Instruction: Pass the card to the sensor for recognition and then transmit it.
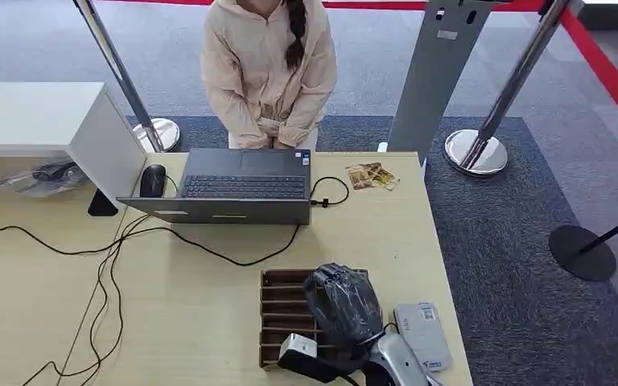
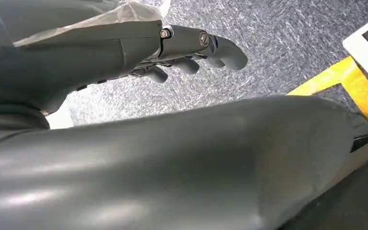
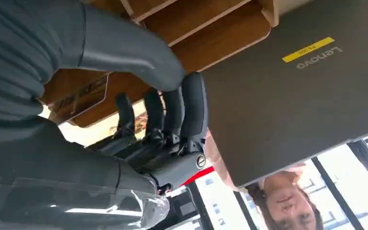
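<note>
Card pickup at the brown wooden slotted tray (image 1: 273, 310) on the desk.
Your right hand (image 1: 342, 301) is over it, fingers bunched. I can't tell if they pinch the thin brown printed card (image 3: 79, 98) in its slot. It's likely light, stiff and slick, so take an edge. Slot walls crowd you, and the white card sensor (image 1: 422, 334) sits just beside. Your left hand (image 2: 191, 52) hangs loosely spread, empty.

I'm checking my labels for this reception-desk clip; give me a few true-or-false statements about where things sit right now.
1. The right hand is over the brown slotted card tray. True.
2. The white card reader lies on the far side of the laptop. False: it lies on the near side, right beside the tray.
3. A black mouse sits at the laptop's left. True.
4. A person stands across the desk, behind the laptop. True.
5. The left hand rests on the laptop keyboard. False: it hangs over grey carpet, its fingers holding nothing.
</note>
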